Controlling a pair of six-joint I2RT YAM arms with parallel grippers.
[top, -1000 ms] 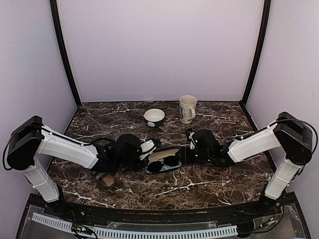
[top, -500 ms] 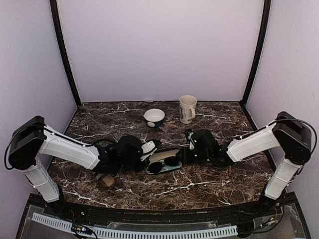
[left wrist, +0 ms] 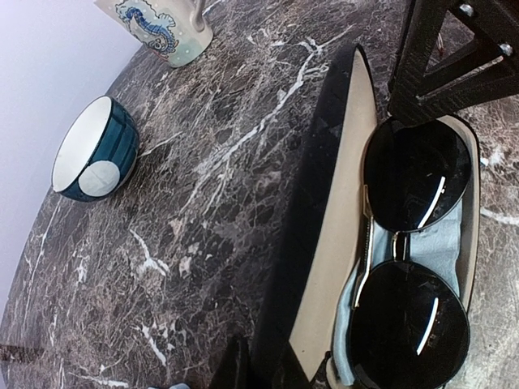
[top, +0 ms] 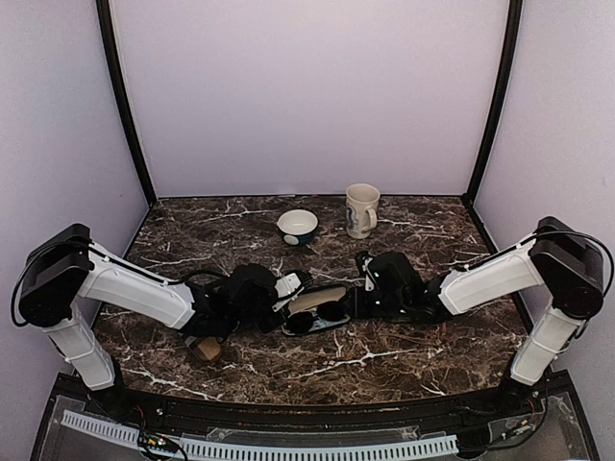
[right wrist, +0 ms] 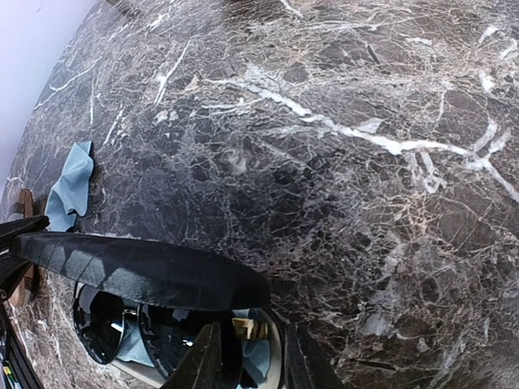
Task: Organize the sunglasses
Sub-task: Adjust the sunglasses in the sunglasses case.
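Sunglasses (left wrist: 413, 243) seated in the open case (left wrist: 345, 203); lid not yet down.
We noted them lying lenses-up on the blue cloth (left wrist: 444, 247) inside. Left gripper (left wrist: 280, 369) was pressed together, apparently pinching the raised lid; right gripper (right wrist: 251, 361) straddled the case's end, grip impossible to tell. Closing remained, we judged.

The sunglasses (left wrist: 413, 182) have dark lenses. Their case (left wrist: 340, 203) is black checkered outside, cream inside. The counter (left wrist: 203, 243) is brown, white-veined marble.

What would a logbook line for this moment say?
sunglasses: lying in open case | left gripper: shut on case | right gripper: open, astride case end | case not yet closed
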